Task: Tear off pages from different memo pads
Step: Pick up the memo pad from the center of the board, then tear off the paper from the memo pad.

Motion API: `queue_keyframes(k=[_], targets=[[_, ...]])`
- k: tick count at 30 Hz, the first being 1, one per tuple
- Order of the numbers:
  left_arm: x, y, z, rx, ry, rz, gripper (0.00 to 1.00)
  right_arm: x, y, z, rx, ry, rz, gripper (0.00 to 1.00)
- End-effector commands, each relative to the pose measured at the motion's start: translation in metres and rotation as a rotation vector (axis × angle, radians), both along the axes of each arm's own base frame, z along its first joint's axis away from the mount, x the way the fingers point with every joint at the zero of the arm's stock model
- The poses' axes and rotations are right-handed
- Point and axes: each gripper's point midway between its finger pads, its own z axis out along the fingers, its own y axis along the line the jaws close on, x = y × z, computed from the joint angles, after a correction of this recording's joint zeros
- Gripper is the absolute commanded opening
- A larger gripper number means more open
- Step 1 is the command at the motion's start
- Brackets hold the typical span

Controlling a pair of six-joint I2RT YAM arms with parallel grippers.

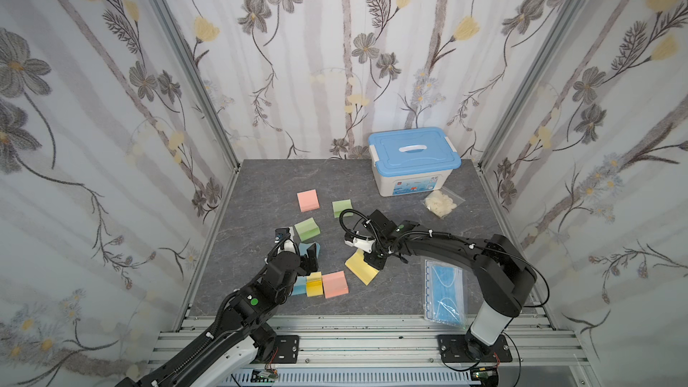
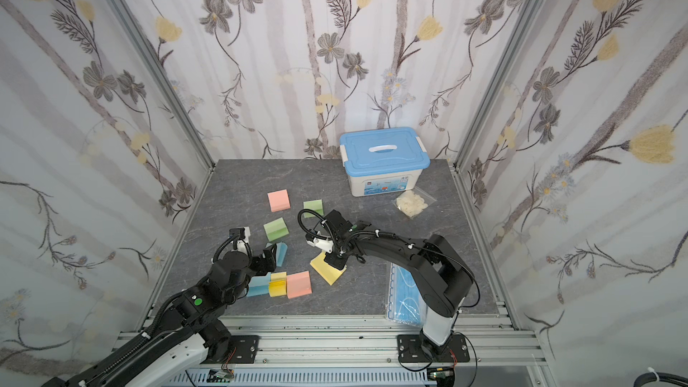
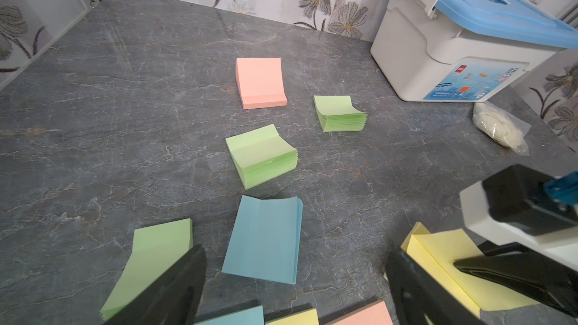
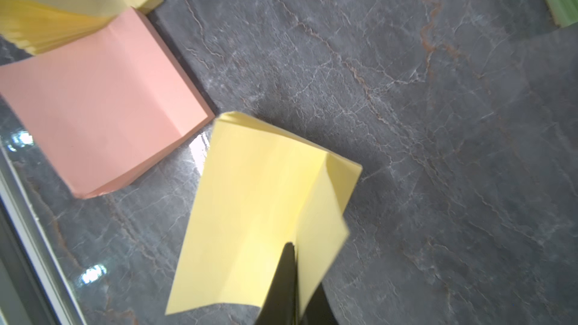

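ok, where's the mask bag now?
In both top views, the mask bag lies at the table's front right edge, beside the base of the right arm.

Far pink pad (image 1: 308, 200) lies flat at the back. Small green pad (image 1: 342, 208) sits just right of it, top corner curling up. Thick green pad (image 1: 307, 229) is nearer ctr, turned askew. Thin blue pad (image 3: 264, 239) lies just in front of it, creased. Front row, touching side by side: front blue pad (image 1: 299, 287), front yellow pad (image 1: 314, 284) w/ fanned edge, front pink pad (image 1: 335, 284). Lone yellow pad (image 1: 359, 269) sits apart to the right, turned diamond-wise. Its top page (image 4: 322, 229) is bent up on one side, hinged at one edge.
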Motion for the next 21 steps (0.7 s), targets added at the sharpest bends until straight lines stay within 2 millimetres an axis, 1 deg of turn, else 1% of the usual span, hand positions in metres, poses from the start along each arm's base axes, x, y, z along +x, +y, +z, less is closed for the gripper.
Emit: queue_keyframes(k=[1,2,3,7,10,12,13,17,19,21], targets=[[-0.001,-0.027,0.011,-0.084,-0.038,-0.127,0.94,-0.004,0.002,0.030,0.064,-0.055,0.047,0.00],[-0.003,-0.035,0.013,-0.105,-0.045,-0.172,0.94,-0.005,0.001,0.036,0.078,-0.064,0.044,0.00],[-0.005,-0.044,0.016,-0.133,-0.056,-0.223,0.95,-0.007,0.003,0.052,0.115,-0.087,0.050,0.00],[-0.021,-0.076,0.029,-0.232,-0.094,-0.418,1.00,-0.020,0.007,0.086,0.221,-0.116,0.095,0.00],[-0.033,-0.092,0.038,-0.278,-0.116,-0.533,1.00,-0.033,0.008,0.112,0.313,-0.180,0.173,0.00],[-0.040,-0.100,0.042,-0.299,-0.124,-0.595,1.00,-0.045,0.007,0.127,0.367,-0.229,0.246,0.00],[-0.043,-0.103,0.044,-0.310,-0.132,-0.624,1.00,-0.052,0.005,0.133,0.389,-0.250,0.285,0.00],[-0.058,-0.116,0.051,-0.346,-0.153,-0.739,0.98,-0.067,0.000,0.153,0.447,-0.298,0.344,0.00],[-0.065,-0.121,0.053,-0.360,-0.159,-0.791,0.98,-0.074,-0.001,0.158,0.467,-0.306,0.376,0.00],[-0.070,-0.126,0.055,-0.373,-0.160,-0.836,0.97,-0.077,-0.002,0.160,0.475,-0.313,0.385,0.00]])
